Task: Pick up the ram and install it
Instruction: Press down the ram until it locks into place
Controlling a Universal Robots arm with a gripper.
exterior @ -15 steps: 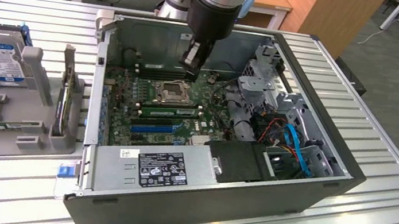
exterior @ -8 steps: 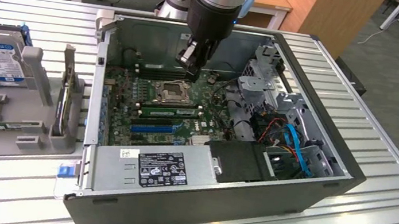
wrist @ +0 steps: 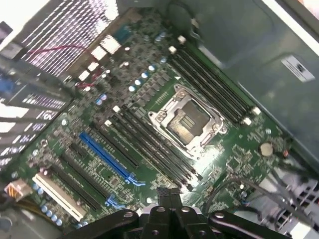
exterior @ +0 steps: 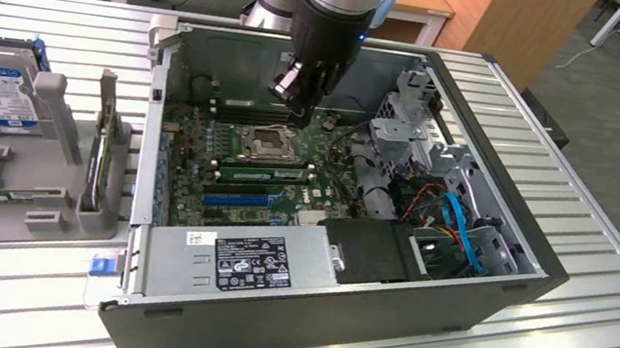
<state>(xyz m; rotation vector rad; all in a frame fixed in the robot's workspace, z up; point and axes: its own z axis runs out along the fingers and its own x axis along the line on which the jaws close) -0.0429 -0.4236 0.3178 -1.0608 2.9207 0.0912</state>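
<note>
on the ribbed metal table (exterior: 582, 291) your gripper (exterior: 293, 91) hangs closed and empty inside the open computer case (exterior: 475, 290), above the motherboard (exterior: 246, 161).

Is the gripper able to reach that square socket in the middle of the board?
Probably yes. The case is open on top, the gripper hangs right beside the socket, and nothing covers it.
</note>
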